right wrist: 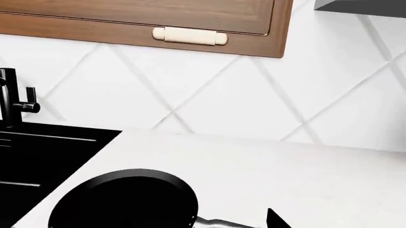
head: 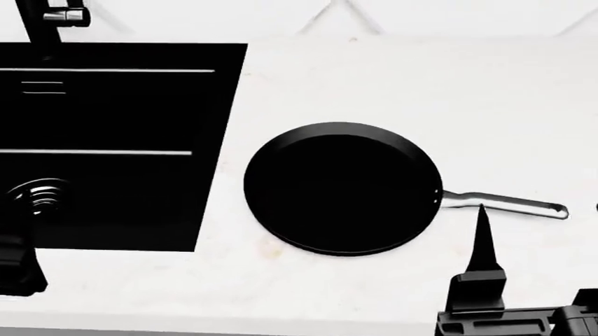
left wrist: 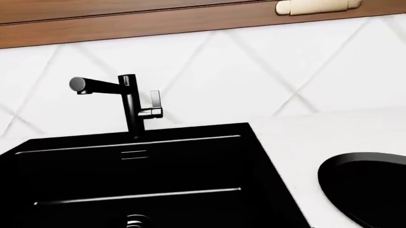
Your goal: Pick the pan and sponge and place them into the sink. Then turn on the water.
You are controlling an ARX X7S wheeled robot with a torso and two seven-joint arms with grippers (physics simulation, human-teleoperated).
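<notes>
A pale, faintly mottled stone-like countertop (head: 393, 84) is filling most of the head view, and white wall tiles (right wrist: 209, 90) with diagonal joints are rising behind it under a brown wooden cabinet (right wrist: 140, 19) with a cream handle (right wrist: 189, 36). The pan (head: 342, 186) is lying flat on the counter just beside the sink (head: 215, 140); it is round, shallow and matte black, with a raised rim and a slim grey metallic handle (head: 509, 204) pointing away from the basin. The sink is showing black stepped ledges, a ringed drain (head: 38, 196) and a small slot. The black cylindrical faucet (left wrist: 131, 102) is standing behind it with a silver lever (left wrist: 154, 103). One dark finger of the right gripper (head: 481, 262) is rising near the pan's handle; whether its jaws are spread cannot be told. The sponge is not showing
</notes>
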